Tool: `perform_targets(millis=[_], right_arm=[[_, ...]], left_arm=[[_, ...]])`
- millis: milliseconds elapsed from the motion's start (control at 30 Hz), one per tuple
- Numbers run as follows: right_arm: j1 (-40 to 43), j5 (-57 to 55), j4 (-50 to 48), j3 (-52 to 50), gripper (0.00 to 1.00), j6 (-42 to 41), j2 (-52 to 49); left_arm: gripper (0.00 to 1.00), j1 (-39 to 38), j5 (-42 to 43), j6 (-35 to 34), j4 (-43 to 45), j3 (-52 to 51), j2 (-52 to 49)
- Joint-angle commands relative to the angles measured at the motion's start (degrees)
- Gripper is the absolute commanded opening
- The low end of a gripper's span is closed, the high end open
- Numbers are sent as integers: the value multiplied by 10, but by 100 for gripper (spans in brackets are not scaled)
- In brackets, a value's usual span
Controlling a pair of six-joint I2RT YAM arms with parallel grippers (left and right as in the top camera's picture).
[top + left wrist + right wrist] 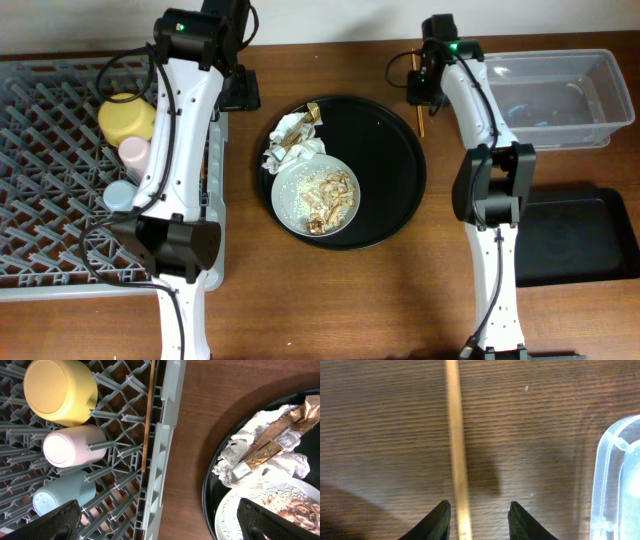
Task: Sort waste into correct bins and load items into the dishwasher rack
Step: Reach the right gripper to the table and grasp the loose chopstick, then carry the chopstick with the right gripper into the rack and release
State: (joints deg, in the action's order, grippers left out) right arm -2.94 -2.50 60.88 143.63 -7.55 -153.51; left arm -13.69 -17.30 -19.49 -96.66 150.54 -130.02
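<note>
"Hovering where, the right gripper (480,522)?"

"Just right of the round tray (395,190), fingers apart astride one chopstick (456,435) on the table (330,300). The left gripper (162,527), left of the tray, is spread wide."

"And the rest?"

"On the tray: plate (288,190), food bits (330,195), napkin (290,140). Farther left, the rack (50,150) holds yellow bowl (125,118), pink cup (135,152), blue cup (120,195), second chopstick (147,415)."

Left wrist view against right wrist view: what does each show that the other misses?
Left wrist only: yellow bowl, pink cup, light-blue cup and one chopstick in the rack, plus napkin and plate on the black tray. Right wrist only: another chopstick between the fingers of the open right gripper, and a corner of the clear tub. Both: brown table.
</note>
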Motion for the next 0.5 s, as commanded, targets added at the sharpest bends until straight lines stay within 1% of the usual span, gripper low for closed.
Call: perform_targets(millis=[0, 167, 200, 233, 267, 400, 467], right_arm=[[2, 19, -7, 9, 38, -2, -25], [-5, 19, -10, 9, 38, -2, -32], [-5, 19, -10, 9, 33, -2, -32], [-5, 19, -9, 9, 15, -3, -33], [-5, 19, -7, 9, 5, -3, -33], [-4, 19, 8, 14, 4, -9, -26], [-4, 21, 26, 24, 4, -15, 2]], left_arm=[[99, -2, 0, 2, 0, 0, -3], [99, -3, 0, 2, 0, 0, -3], [99, -3, 0, 2, -1, 0, -3], [99, -3, 0, 2, 0, 0, -3], [99, -2, 0, 2, -1, 0, -3], [99, -8, 0, 2, 0, 0, -3], [99, -8, 0, 2, 0, 0, -3]])
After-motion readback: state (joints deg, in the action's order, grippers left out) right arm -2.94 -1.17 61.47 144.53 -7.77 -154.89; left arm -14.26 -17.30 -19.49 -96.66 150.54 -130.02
